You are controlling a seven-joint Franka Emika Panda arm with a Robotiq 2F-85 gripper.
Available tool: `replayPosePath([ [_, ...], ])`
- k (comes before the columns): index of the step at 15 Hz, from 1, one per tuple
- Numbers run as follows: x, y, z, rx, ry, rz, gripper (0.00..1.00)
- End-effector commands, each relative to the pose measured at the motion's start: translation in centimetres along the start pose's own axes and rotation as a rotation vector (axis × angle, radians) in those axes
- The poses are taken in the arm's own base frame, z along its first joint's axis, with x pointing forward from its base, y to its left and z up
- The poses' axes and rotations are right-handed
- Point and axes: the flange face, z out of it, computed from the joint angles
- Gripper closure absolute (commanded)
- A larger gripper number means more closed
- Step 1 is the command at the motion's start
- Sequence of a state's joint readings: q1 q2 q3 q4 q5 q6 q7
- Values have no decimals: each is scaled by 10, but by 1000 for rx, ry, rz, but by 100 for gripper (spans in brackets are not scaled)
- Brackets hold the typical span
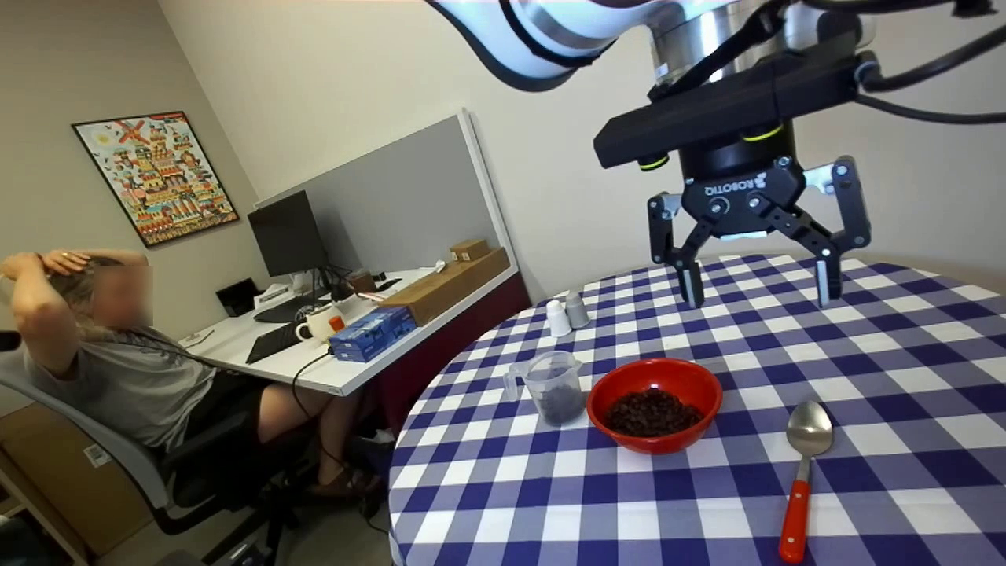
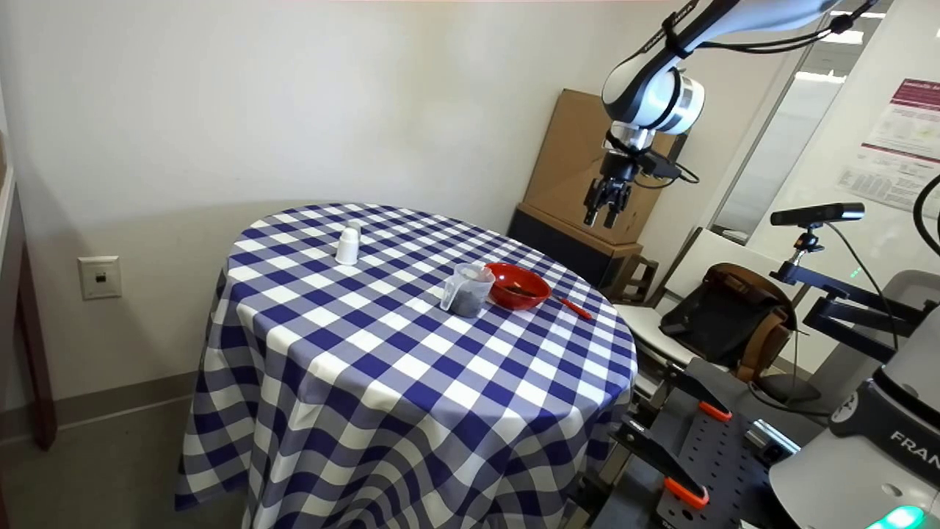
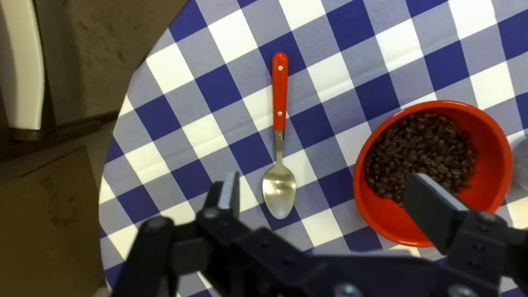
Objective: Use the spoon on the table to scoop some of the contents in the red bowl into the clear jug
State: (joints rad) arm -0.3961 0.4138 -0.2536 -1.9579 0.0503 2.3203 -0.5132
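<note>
The spoon [image 1: 800, 479] lies on the checkered table [image 1: 487, 487], with a silver bowl and red-orange handle; it also shows in the wrist view [image 3: 279, 123] and in an exterior view [image 2: 574, 307]. The red bowl [image 1: 621, 446] stands beside it, holding dark brown bean-like contents [image 3: 420, 152]. The clear jug [image 1: 550, 373] stands touching or close to the bowl; its lower part looks darker, and I cannot tell why. In the wrist view only the edge of the jug [image 3: 521, 161] shows. My gripper [image 1: 758, 297] is open and empty, well above the table, also in the wrist view [image 3: 324, 181].
White and grey shakers [image 1: 559, 318] [image 1: 577, 311] stand farther back on the table. A desk [image 1: 357, 369] with a monitor and boxes, and a seated person [image 1: 118, 369], are beyond the table. The robot base [image 2: 844, 477] and a camera on an arm [image 2: 816, 214] are near the table.
</note>
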Motion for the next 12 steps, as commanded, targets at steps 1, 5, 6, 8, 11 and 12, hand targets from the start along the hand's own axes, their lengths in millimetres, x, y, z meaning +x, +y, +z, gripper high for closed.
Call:
replayPosePath([
  [1,0,23,28,13,21,37,0],
  [5,-12,30,67,26,3,37,0],
  [6,-15,29,77,31,-5,27,0],
  [8,-19,24,96,45,-24,-5,0],
  [11,-19,16,119,61,-33,-53,0],
  [12,-18,15,128,53,-22,-72,0],
])
